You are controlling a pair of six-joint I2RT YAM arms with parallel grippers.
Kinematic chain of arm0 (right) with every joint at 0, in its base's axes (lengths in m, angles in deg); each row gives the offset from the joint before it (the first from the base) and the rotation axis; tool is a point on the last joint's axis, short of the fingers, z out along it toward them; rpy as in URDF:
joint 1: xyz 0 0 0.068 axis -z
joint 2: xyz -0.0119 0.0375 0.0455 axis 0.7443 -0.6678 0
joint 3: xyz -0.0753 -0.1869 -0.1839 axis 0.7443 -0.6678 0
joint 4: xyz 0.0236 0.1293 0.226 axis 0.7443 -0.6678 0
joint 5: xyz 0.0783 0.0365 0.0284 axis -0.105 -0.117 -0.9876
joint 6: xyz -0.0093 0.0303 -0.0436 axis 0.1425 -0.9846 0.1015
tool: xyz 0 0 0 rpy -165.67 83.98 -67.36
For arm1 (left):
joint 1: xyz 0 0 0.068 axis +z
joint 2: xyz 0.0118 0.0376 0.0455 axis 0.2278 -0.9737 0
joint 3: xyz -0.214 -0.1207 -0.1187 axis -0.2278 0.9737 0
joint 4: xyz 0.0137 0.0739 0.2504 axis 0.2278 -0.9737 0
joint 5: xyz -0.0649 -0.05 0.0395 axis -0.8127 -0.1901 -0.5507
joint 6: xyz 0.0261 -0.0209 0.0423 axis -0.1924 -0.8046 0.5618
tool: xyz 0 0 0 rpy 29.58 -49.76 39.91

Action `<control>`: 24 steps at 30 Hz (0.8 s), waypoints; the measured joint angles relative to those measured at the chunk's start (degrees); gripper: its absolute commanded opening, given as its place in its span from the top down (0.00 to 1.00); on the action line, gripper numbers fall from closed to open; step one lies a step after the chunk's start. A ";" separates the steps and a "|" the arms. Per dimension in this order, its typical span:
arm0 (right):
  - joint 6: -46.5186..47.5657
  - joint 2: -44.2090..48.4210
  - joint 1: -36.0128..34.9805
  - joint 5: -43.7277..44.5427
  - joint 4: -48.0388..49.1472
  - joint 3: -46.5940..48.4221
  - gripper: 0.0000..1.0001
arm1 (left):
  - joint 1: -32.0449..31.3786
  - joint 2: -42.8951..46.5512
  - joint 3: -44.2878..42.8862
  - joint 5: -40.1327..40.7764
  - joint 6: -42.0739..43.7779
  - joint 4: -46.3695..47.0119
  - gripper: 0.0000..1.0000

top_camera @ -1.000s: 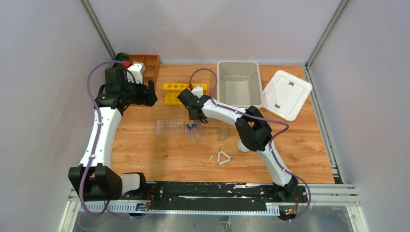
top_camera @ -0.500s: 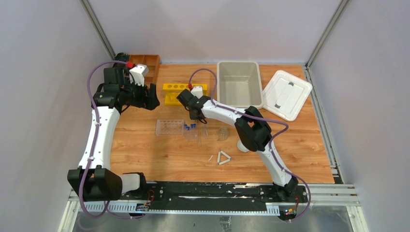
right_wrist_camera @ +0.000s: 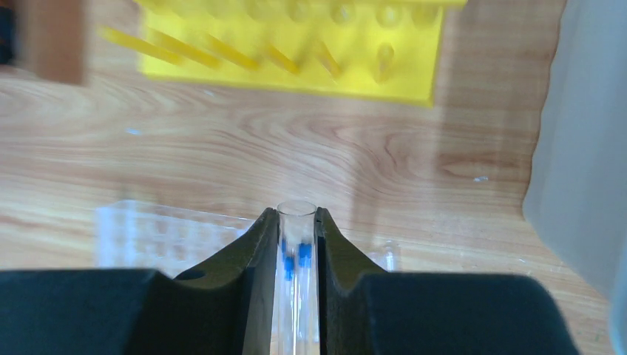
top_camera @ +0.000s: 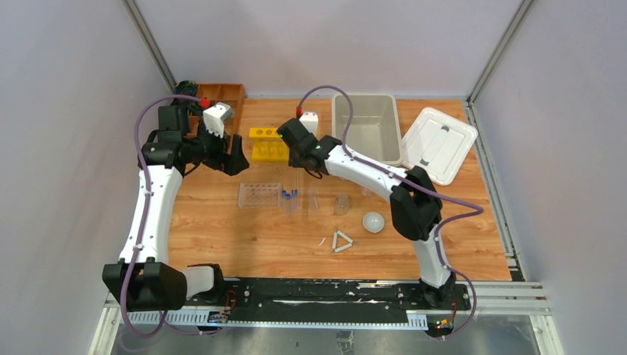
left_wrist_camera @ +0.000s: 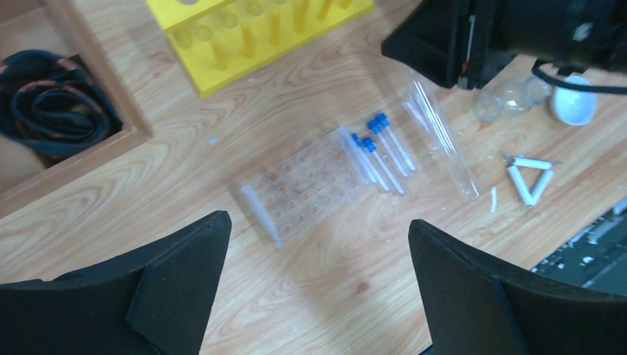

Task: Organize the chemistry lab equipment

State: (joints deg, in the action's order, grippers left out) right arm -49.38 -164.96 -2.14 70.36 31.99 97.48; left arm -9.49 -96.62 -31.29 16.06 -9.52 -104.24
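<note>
Wooden bench (top_camera: 458, 222), centre: four small clear blue-capped tubes (left_wrist_camera: 384, 151) lying just beside one clear plastic tube rack (left_wrist_camera: 307, 185). Right end effector (right_wrist_camera: 296, 222) clamped on one long clear glass tube (left_wrist_camera: 444, 137); left end effector (left_wrist_camera: 318, 281) fingers wide apart

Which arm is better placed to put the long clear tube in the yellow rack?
Right. The right gripper holds the long clear tube near the yellow rack; the left gripper is open.
</note>
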 measured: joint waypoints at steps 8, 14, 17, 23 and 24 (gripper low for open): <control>-0.55 12.15 -1.33 0.37 10.82 -1.73 1.00 | -0.68 0.74 1.25 -11.15 -0.26 -0.94 0.05; 0.28 13.92 -4.02 0.59 18.12 -1.51 1.00 | -5.97 2.27 2.75 -17.62 -0.35 -1.60 0.06; 0.39 13.97 -4.98 0.61 19.89 -1.53 1.00 | -7.48 2.67 2.75 -19.54 -0.61 -1.64 0.09; 0.48 16.09 -6.25 0.68 22.82 -2.80 1.00 | -7.58 1.49 2.75 -19.71 -1.29 -1.66 0.17; 0.48 16.72 -6.40 0.68 23.12 -2.86 1.00 | -7.58 1.11 2.75 -19.69 -1.42 -1.66 0.20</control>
State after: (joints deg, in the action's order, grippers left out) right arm -48.89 -148.24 -8.54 71.04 55.11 94.62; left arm -17.07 -95.50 -28.54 -3.63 -10.94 -105.90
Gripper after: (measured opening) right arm 0.245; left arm 0.860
